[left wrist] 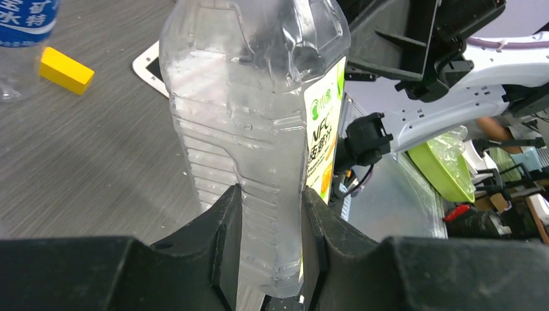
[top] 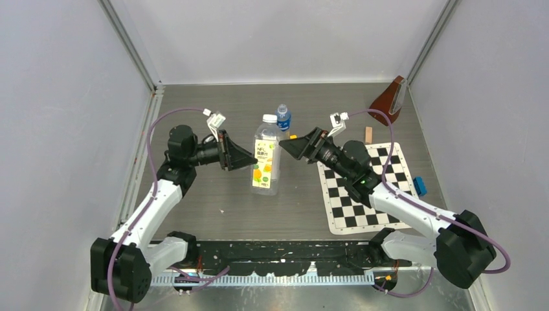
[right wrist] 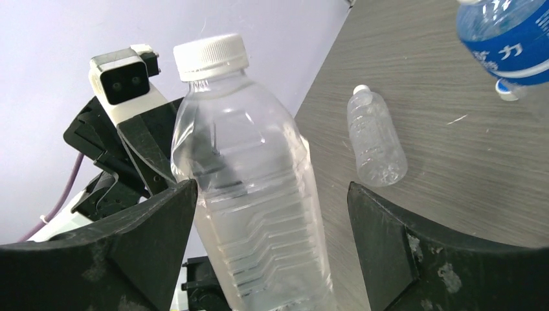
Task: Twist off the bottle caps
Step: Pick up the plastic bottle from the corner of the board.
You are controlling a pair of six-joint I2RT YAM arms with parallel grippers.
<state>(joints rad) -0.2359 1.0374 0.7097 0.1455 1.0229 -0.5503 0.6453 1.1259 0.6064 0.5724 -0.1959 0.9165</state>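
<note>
The wide bottle [top: 267, 162], with a white-yellow-orange label, is held upright in the air over mid-table with its white cap [top: 270, 119] on. My left gripper [top: 249, 159] is shut on its ribbed body, which the left wrist view [left wrist: 259, 129] shows pinched between the jaws of that gripper [left wrist: 272, 194]. My right gripper [top: 287, 146] is open at the bottle's right side; in the right wrist view [right wrist: 270, 191] its jaws straddle the bottle [right wrist: 252, 194] below the cap [right wrist: 210, 55]. The small blue-labelled bottle [top: 283, 116] stands behind. The slim unlabelled bottle [right wrist: 375, 139] lies on the table.
A checkerboard mat [top: 366, 188] lies at the right with a blue block [top: 421, 186] at its edge and a wooden block [top: 368, 135] behind it. A brown stand [top: 388, 100] is in the far right corner. A yellow block [left wrist: 65, 70] lies near the blue-labelled bottle [left wrist: 19, 32].
</note>
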